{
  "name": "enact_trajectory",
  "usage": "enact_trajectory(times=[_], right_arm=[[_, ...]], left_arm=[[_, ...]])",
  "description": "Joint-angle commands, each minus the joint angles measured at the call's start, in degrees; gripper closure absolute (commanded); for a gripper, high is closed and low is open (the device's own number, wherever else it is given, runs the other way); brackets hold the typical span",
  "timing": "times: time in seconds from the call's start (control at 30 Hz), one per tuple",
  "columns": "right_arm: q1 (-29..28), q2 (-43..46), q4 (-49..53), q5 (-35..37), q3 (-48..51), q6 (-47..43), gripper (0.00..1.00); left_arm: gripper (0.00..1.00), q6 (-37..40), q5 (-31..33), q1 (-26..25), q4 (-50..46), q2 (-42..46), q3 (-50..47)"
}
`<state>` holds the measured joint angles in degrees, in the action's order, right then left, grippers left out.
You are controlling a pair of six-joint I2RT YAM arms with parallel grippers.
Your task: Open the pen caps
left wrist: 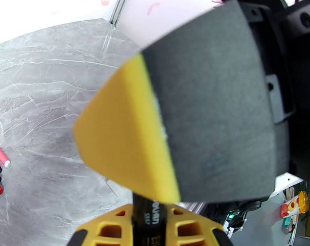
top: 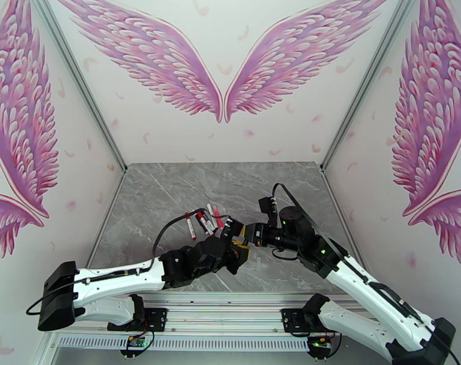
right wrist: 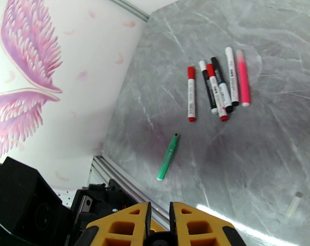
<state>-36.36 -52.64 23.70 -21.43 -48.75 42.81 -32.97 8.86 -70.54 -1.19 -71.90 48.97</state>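
The left gripper (top: 241,249) and right gripper (right wrist: 159,214) meet low over the grey table (right wrist: 257,160), each claw pressed together — what they pinch I cannot tell. Past them lies a green pen (right wrist: 168,156), its tip bare, with a whitish cap (right wrist: 294,204) well apart from it — farther off, the other pens (right wrist: 216,89) lie bunched.

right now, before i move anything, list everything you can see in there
slim marker pens: six, white barrels with red, black and pink parts, grouped mid-table
green marker pen: one, green, lying apart from the group, dark tip showing
small plastic cap: one, whitish, alone on the table, away from the pens
marble-look table: one, grey, under everything
wing-print wall panels: three, white with pink wings, around the table
left fingers: two, yellow and black, shut
right fingers: two, yellow, shut, above the near table edge
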Motion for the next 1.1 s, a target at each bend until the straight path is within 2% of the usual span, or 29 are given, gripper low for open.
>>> enact_trajectory(times=[0.0,0.2,0.4,0.5,0.67,0.93,1.07], right_arm=[[1.9,1.1,-11.6,0.0,0.8,-2.4,0.89],[2.0,1.8,-8.2,0.5,-0.9,-3.6,0.89],[2.0,1.7,-1.5,10.6,-2.6,-1.1,0.90],[2.0,1.5,-0.8,14.1,-2.4,-0.2,0.90],[2.0,2.1,-2.7,16.2,-0.8,0.8,0.90],[2.2,1.8,-8.2,8.0,-0.9,-3.8,0.89],[2.2,1.6,-8.5,6.4,-1.3,-4.3,0.89]], left_arm=[[1.00,-1.8,-6.2,-1.9,-1.7,2.5,-1.6],[1.00,-1.4,-0.2,-2.1,-7.9,2.6,0.7],[1.00,1.6,9.2,-4.7,-16.6,-2.1,7.0],[1.00,3.0,10.0,-5.6,-17.8,-4.6,9.1],[1.00,5.0,4.6,-4.8,-15.0,-5.0,7.8],[1.00,2.3,-16.3,3.0,-3.5,4.2,-2.1],[1.00,3.6,-15.2,4.3,-6.5,7.4,-2.6]])
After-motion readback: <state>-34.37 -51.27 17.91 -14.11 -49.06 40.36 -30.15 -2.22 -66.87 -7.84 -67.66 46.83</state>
